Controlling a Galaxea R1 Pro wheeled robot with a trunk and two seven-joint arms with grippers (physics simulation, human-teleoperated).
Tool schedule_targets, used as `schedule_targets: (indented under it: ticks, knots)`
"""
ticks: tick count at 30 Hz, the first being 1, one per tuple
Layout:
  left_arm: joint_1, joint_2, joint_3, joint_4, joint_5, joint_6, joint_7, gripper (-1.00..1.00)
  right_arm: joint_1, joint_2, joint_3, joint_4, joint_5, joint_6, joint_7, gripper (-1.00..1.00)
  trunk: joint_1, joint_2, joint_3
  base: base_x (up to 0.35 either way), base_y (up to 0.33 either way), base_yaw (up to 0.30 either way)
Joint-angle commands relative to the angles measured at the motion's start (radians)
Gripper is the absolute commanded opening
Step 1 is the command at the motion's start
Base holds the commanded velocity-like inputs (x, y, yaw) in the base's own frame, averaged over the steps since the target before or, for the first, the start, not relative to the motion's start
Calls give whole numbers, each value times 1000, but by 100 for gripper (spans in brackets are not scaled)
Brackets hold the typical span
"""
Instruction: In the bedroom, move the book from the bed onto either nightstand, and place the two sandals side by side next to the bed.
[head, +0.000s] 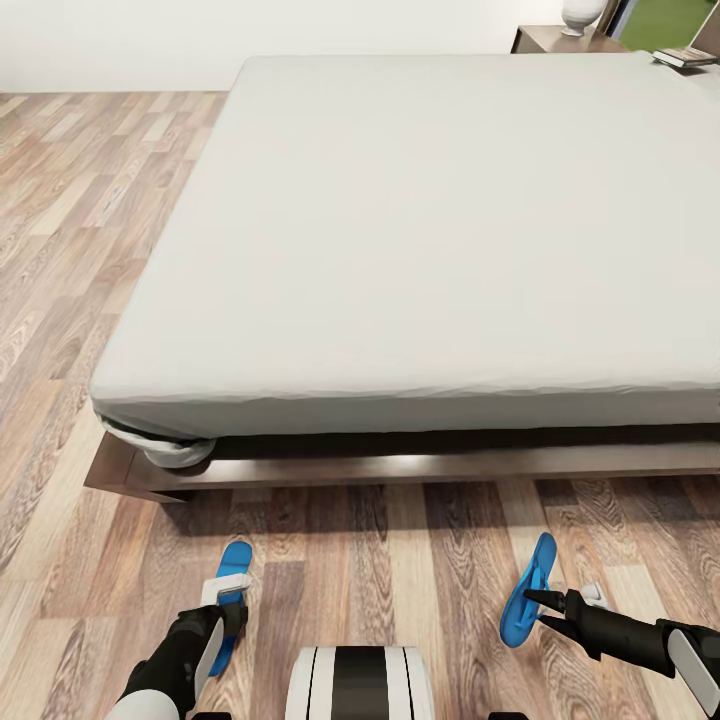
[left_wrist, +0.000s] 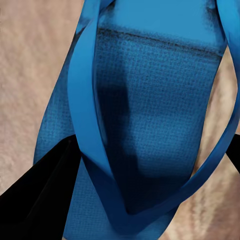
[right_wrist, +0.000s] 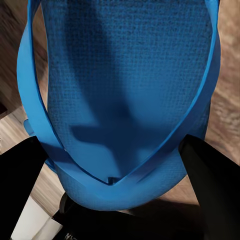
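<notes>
Sandals sit at my two tools, both on the bed's near side and well apart. My left tool (head: 232, 618) comes down over the left sandal (head: 231, 600), which lies flat on the floor (head: 380, 560) near the bed (head: 420, 230) corner; its fingers (left_wrist: 37, 195) straddle a strap, but I cannot tell how tightly. My right tool (head: 537, 612) grips the right sandal (head: 528, 590), tilted on edge. The book (head: 685, 57) lies at the bed's far right corner, beside the nightstand (head: 545, 40).

Blue sandals (head: 233, 575) (head: 528, 592) apart beside bed (head: 420, 240)
</notes>
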Motion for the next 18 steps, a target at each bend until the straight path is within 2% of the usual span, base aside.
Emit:
schedule_targets:
  ticks: [1,6,17,18]
  knots:
    - [0,-1,5,-2,-6,4,-1,-100,0,0,-2,0,2,4,3,-100,0,0,-1,0,0,0]
    - [0,-1,6,-2,-6,4,-1,-100,0,1,-2,0,2,4,3,-100,1,-1,-8,0,0,0]
    - [0,-1,6,-2,-6,5,-1,-100,0,1,-2,0,2,4,3,-100,1,-1,-8,0,0,0]
    - [0,-1,6,-2,-6,5,0,100,0,1,-2,0,2,4,3,-100,1,-1,-8,0,0,0]
